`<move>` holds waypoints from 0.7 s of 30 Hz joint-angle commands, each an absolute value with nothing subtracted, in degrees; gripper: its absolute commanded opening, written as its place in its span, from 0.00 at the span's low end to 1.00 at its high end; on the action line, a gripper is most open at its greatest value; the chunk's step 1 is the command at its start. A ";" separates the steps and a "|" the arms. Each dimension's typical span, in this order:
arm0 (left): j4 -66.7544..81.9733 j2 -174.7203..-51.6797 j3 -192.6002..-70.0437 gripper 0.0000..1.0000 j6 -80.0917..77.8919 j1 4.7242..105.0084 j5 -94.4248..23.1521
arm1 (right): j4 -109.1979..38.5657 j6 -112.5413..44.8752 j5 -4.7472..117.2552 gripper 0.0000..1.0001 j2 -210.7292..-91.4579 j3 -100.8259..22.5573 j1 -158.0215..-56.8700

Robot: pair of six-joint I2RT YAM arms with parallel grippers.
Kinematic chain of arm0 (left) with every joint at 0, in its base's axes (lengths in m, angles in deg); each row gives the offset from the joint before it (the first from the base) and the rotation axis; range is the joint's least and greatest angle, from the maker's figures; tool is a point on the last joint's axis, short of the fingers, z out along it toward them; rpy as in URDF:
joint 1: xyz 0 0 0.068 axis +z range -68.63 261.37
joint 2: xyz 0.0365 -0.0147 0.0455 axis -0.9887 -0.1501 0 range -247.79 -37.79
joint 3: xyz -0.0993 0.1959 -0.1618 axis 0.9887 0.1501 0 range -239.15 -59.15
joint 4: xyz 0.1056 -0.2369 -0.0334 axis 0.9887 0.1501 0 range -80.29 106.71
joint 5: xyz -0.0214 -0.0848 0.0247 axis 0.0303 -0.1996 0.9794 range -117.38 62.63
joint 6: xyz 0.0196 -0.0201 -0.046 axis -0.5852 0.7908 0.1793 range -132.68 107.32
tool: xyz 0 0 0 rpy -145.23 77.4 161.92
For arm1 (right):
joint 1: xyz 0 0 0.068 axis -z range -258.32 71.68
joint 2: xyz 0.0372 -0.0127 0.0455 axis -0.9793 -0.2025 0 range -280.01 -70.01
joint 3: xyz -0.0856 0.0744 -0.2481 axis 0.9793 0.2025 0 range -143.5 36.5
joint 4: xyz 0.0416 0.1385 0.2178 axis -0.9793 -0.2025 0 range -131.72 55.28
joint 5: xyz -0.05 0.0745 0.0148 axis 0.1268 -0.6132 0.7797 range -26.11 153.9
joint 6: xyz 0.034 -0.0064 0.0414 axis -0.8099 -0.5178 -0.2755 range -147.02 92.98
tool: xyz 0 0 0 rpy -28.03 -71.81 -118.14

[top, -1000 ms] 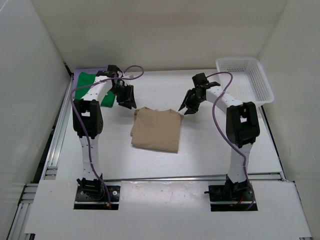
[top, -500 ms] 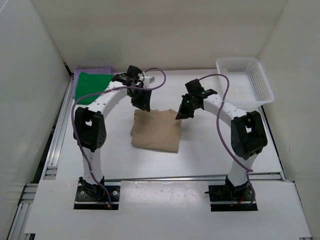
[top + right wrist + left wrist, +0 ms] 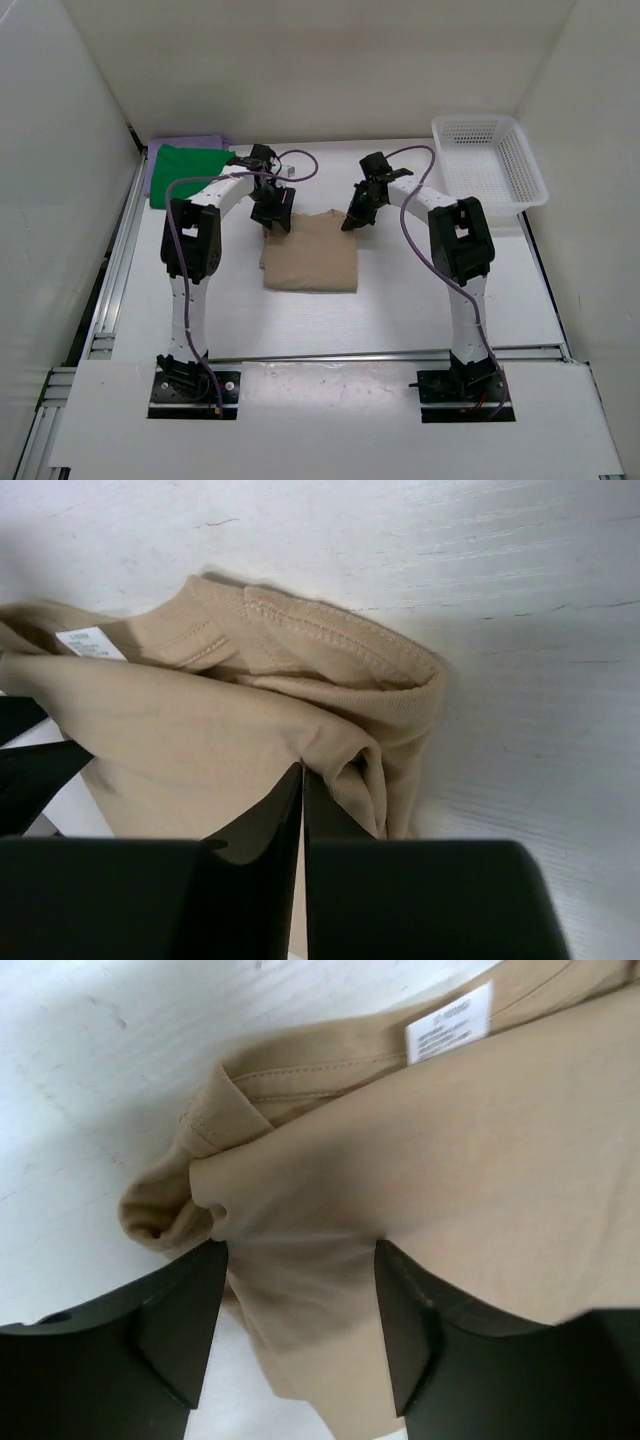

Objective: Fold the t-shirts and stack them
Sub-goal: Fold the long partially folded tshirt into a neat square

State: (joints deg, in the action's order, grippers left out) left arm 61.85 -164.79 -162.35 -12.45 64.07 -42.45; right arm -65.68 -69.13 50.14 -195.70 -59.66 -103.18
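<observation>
my right gripper (image 3: 302,780) is clenched on a fold of the tan shirt (image 3: 180,730); left gripper (image 3: 300,1300) released, astride its corner; purple shirt (image 3: 190,140) mostly hidden under the green shirt (image 3: 185,174).

The lavender shirt (image 3: 185,141) lies mostly hidden (only its edge shows) beneath the green shirt (image 3: 185,162).

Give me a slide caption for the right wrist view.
Right fingers pinched shut on a corner of the tan t-shirt, white table behind.
</observation>
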 commanded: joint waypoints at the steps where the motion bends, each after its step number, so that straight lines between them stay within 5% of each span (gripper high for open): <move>1: 57.70 -156.37 -163.04 0.73 -12.68 63.70 -41.44 | -66.27 -66.93 49.83 0.13 -193.07 -61.67 -103.19; 2: 57.18 -153.57 -162.43 0.99 -12.68 64.22 -41.44 | -66.88 -66.40 49.83 0.24 -190.36 -60.37 -103.19; 7: 56.65 -144.68 -153.04 0.99 -12.68 66.60 -42.57 | -68.38 -64.55 53.26 0.53 -180.16 -49.83 -103.72; 12: 56.03 -145.54 -142.31 0.99 -12.68 65.28 -41.53 | -68.38 -63.32 51.86 0.56 -178.64 -42.17 -104.95; 21: 55.42 -152.40 -140.37 0.95 -12.68 67.91 -44.24 | -64.70 -66.21 47.72 0.56 -184.45 -41.99 -105.56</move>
State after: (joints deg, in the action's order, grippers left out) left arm 56.13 -152.55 -141.76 -12.28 66.14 -42.34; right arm -66.73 -65.13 49.39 -184.73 -42.57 -105.56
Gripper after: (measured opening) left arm 0.959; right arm 0.556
